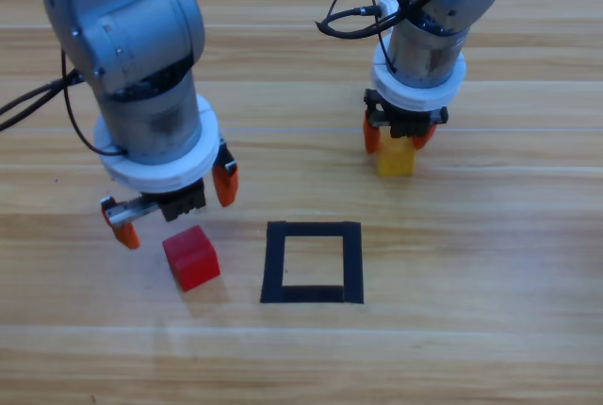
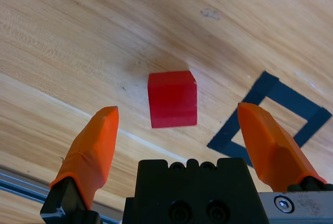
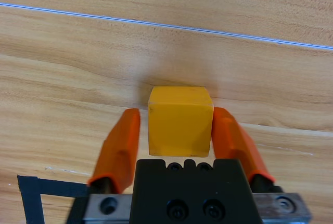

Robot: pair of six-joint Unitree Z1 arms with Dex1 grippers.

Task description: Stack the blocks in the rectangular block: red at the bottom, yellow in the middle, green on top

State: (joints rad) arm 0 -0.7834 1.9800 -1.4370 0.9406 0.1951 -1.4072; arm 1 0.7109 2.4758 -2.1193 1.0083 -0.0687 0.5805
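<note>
The red cube (image 1: pixel 191 257) lies on the table left of the black tape rectangle (image 1: pixel 312 230). My left gripper (image 1: pixel 176 207) hovers just behind the cube, open, with nothing between its jaws. In the left wrist view the red cube (image 2: pixel 172 99) lies ahead between the spread jaws of the left gripper (image 2: pixel 178 110), and the rectangle (image 2: pixel 281 94) is off to the right. My right gripper (image 1: pixel 398 141), behind and right of the rectangle, is shut on the yellow cube (image 1: pixel 396 162); the right wrist view shows the yellow cube (image 3: pixel 180 122) between its jaws. The green cube is out of view.
The rectangle's inside is bare wood. One of its corners (image 3: pixel 31 185) shows at the lower left of the right wrist view. A black cable (image 1: pixel 349 19) loops beside the right arm, and another trails off the left arm toward the left edge.
</note>
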